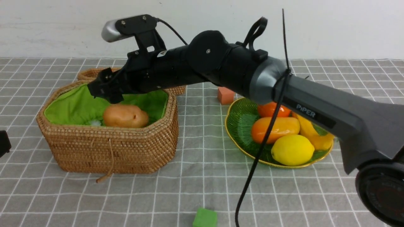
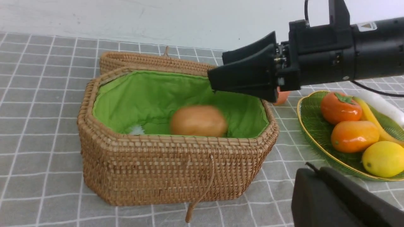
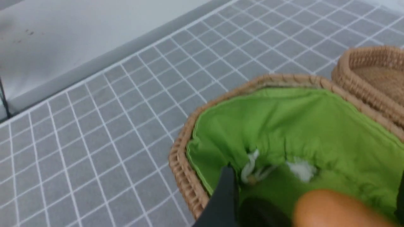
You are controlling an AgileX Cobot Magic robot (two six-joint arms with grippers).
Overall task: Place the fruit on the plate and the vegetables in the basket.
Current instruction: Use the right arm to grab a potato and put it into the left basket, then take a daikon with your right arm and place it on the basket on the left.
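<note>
1. While the potato (image 1: 125, 116) lies on the green lining inside the basket (image 1: 107, 148), its long axis runs left-right across the front view. It is blurred in the left wrist view, so it is probably not settled.
2. Right claw (image 1: 104, 90) hangs just above the potato and slightly to the robot's left of it. Its jaws are spread wide with nothing between them, and they are clear of the potato.
3. Judgement: the potato is delivered. The coming move for the right arm is a straight lift clear of the basket rim. The right arm is by far the nearer.
4. Left claw (image 2: 318, 179) is closed and empty, well apart on the robot's left of the basket.
5. Vegetables counted: one potato for certain. A white tuft (image 2: 136, 130) sits beside it in the basket, and a white cylinder (image 2: 383, 108) lies at the far side of the plate (image 1: 243, 126). The cylinder is probably the radish. No eggplant shows.
6. Fruit counted: four, all on the plate, namely one lemon (image 1: 292, 150), one mango (image 1: 275, 127), one persimmon (image 1: 271, 110) and one banana (image 1: 320, 142).
7. Other things: one basket, one lid (image 1: 91, 73) lying open behind it, and one plate. One orange cube (image 1: 225, 95) sits between basket and plate towards the back. One green cube (image 1: 205, 218) sits at the near edge.
</note>
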